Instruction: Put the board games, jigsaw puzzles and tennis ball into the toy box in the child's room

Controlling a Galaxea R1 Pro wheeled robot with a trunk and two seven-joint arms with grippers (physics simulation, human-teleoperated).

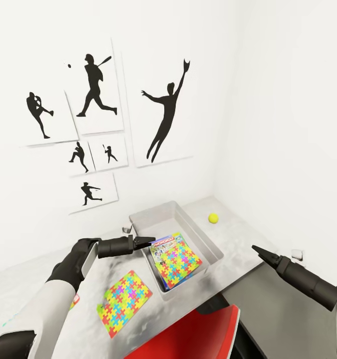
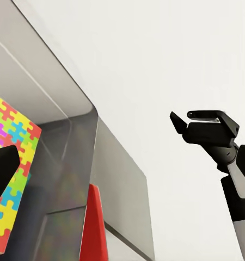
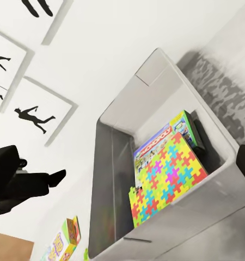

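The light grey toy box [image 1: 153, 215] stands on the white table [image 1: 88, 329]. Inside it, one jigsaw puzzle [image 1: 178, 263] leans on a green-edged board game [image 1: 163, 244]; both also show in the right wrist view, puzzle [image 3: 166, 179] over game [image 3: 155, 142]. A second jigsaw puzzle [image 1: 124, 301] lies flat on the table left of the box. The tennis ball [image 1: 213, 218] rests near the table's far right corner. My left gripper [image 1: 152, 240] hovers open and empty over the box's left rim. My right gripper [image 1: 255, 248] hangs open and empty right of the box. Another board game [image 3: 65, 239] lies on the table, mostly hidden behind my left arm.
A red chair [image 1: 188, 334] stands in front of the table below the box. A lower dark grey unit [image 1: 288, 319] adjoins the table on the right. Baseball silhouette pictures [image 1: 163, 109] hang on the back wall, and the side wall [image 1: 288, 149] closes in at the right.
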